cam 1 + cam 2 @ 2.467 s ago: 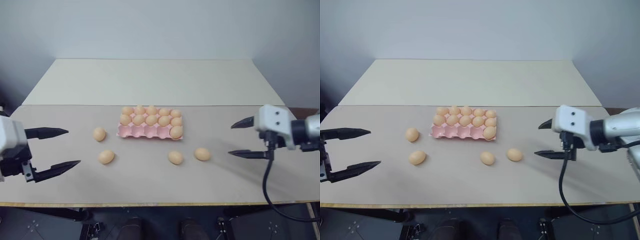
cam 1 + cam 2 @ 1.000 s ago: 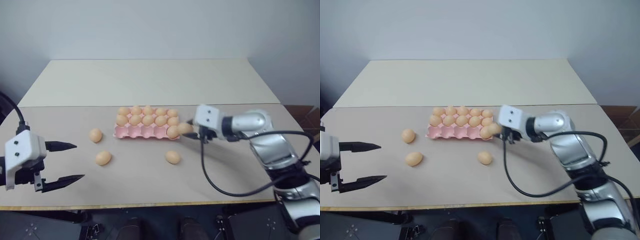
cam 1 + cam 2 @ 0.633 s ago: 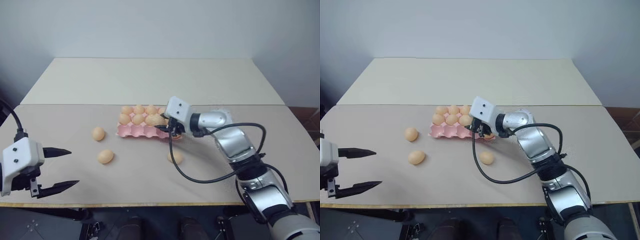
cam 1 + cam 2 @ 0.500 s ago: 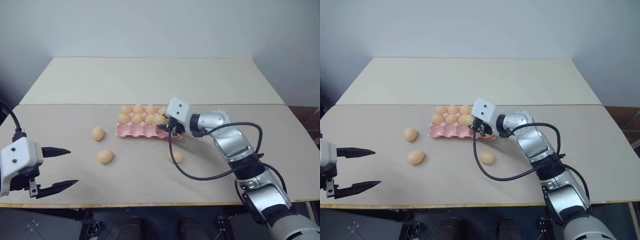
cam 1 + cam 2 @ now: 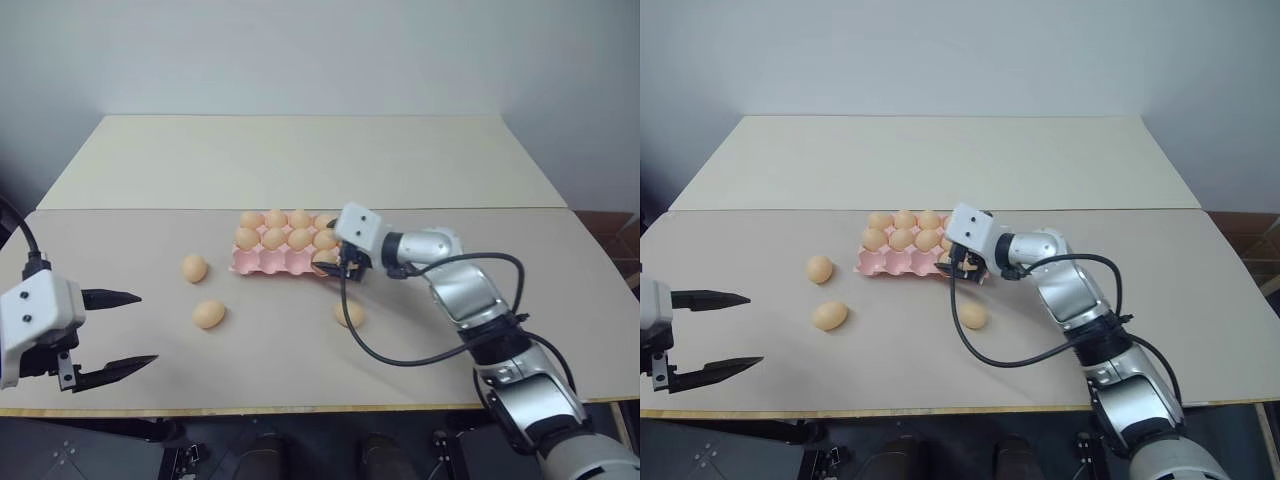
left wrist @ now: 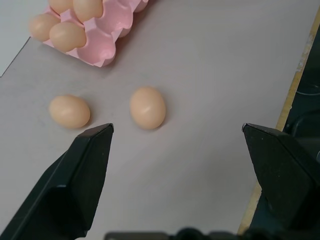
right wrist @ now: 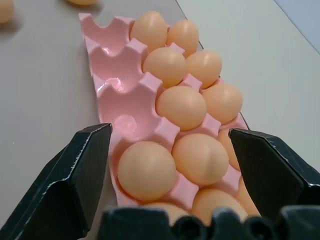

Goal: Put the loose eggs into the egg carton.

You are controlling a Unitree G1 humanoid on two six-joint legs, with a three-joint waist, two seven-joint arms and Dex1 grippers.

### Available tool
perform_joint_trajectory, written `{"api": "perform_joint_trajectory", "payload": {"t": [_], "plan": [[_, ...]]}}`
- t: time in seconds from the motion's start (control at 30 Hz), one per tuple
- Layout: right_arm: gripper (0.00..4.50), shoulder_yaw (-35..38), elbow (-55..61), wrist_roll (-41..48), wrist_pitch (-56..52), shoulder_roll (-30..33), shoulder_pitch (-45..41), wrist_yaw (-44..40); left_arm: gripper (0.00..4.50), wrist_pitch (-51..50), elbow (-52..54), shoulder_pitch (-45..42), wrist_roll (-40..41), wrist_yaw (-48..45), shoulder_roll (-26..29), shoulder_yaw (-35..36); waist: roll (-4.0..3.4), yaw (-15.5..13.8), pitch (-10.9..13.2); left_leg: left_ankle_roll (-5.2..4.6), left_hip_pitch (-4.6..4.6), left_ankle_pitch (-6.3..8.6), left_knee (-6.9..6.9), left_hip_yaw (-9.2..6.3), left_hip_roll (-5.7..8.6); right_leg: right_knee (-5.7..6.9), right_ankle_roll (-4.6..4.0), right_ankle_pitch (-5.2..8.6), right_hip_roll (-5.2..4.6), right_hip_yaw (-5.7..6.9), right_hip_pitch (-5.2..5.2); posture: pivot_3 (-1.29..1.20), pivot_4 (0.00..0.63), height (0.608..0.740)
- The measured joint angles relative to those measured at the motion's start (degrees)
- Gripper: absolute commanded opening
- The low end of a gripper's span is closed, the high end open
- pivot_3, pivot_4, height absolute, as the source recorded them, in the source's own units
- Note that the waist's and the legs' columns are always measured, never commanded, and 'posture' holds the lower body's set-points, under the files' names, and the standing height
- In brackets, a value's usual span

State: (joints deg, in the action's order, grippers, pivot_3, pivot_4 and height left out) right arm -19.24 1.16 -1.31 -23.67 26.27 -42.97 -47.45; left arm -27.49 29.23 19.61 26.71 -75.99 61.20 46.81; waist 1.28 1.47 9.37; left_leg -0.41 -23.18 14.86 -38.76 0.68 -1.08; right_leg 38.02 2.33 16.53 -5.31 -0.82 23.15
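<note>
Over carton [image 5: 283, 262] near row, right gripper [image 5: 332, 262] now spread wide, holding nothing; egg [image 7: 146, 170] carried a second ago now seated in cup. Three eggs [image 5: 208, 314] left on table; left gripper [image 5: 125, 328] wide, empty.

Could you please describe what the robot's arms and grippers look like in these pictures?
Each gripper, left and right, has two black, tapering, pointed fingers on a white boxy housing with small dark dots. The right arm is made of rounded silver-grey segments with black joints, and a black cable loops beside it.
</note>
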Motion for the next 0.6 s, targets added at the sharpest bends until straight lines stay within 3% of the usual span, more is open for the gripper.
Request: {"api": "perform_joint_trajectory", "payload": {"t": [0.17, 0.4, 0.6], "plan": [[4.35, 5.5, 11.4, 4.5, -4.0, 11.3, 5.5, -6.7, 4.50, 0.5, -0.7, -2.4, 1.1, 0.0, -0.1, -1.0, 0.00, -0.7, 0.0, -0.01, 0.00, 0.00, -0.01, -0.01, 0.00, -0.03, 0.00, 0.00, 0.00, 0.02, -0.04, 0.00, 0.150, 0.740], [4.35, 21.5, 21.8, 17.9, -8.3, 33.3, 18.8, -23.1, 4.50, 0.3, -3.3, -6.8, 6.3, -1.1, -0.3, -0.9, 0.00, -0.7, 0.0, -0.04, 0.09, 0.02, -0.03, -0.01, -0.02, -0.05, 0.00, 0.00, 0.01, 0.01, -0.15, 0.00, 0.150, 0.740], [4.35, 33.3, 22.0, 23.3, -7.8, 41.5, 27.7, -31.1, 4.50, 0.2, -5.1, -8.3, 9.1, -2.9, 0.0, -0.4, 0.00, -0.3, 0.0, -0.05, 0.59, 0.03, 0.01, 0.05, -0.17, -0.11, 0.00, 0.01, 0.11, -0.04, -0.63, 0.00, 0.150, 0.740]]}}
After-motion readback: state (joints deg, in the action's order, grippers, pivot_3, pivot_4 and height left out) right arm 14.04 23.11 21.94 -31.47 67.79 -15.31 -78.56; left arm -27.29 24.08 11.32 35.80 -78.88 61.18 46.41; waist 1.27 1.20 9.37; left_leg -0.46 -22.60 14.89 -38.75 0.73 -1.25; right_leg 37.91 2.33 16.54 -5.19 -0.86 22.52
